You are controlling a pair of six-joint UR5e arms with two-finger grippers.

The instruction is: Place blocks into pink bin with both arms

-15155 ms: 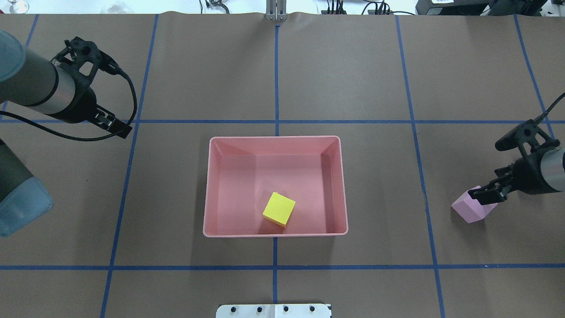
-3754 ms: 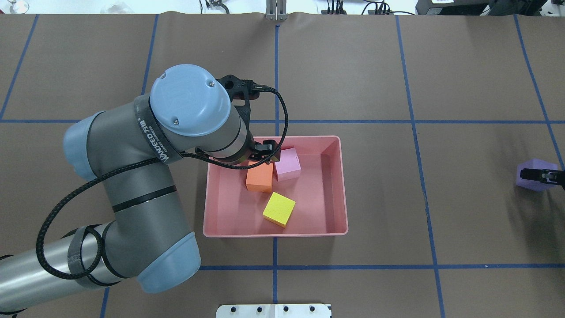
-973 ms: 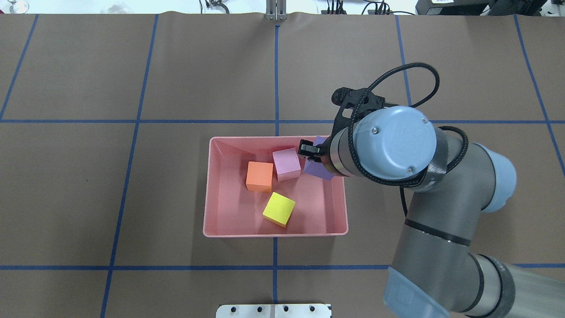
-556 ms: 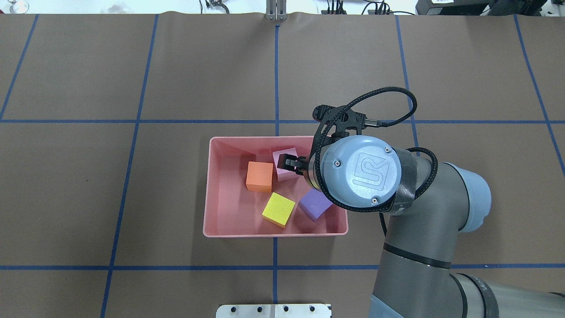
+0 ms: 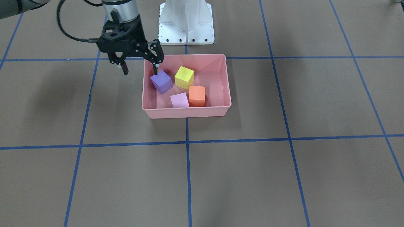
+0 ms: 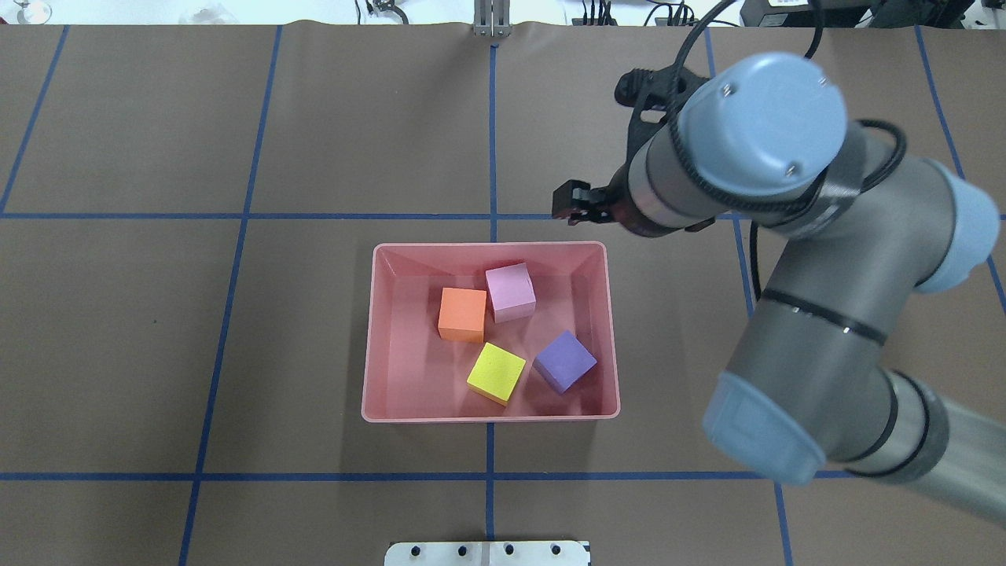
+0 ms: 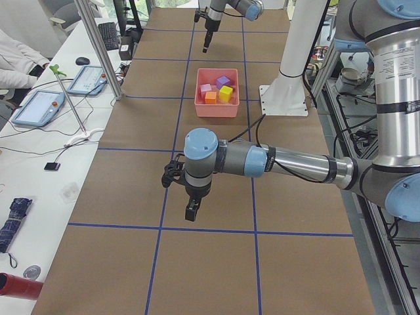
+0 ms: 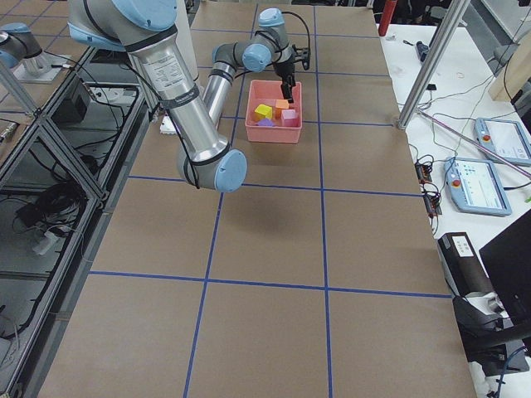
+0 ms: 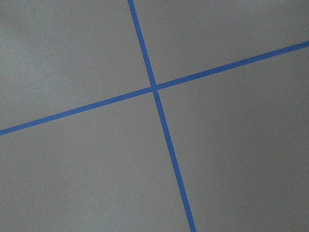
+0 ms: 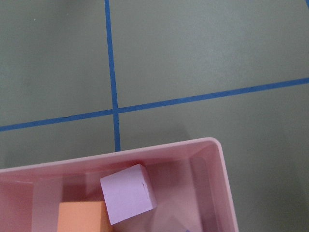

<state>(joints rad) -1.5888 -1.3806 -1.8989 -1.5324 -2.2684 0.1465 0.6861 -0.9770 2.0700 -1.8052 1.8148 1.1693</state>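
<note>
— Right claw [image 5: 140,71] hangs spread, empty, by the pink bin [image 5: 186,112]; purple block [image 5: 161,82], yellow-green block [image 5: 184,77], orange block [image 5: 197,95] and light pink block [image 5: 179,100] sit inside.
— Left claw [image 7: 191,211]?
— It hangs empty over the bare table, but we cannot tell whether it is open or closed.

Matt foam-like blocks [image 6: 511,292] sit in a smooth plastic pink bin [image 6: 487,417] on matt brown paper [image 6: 314,118].
</note>
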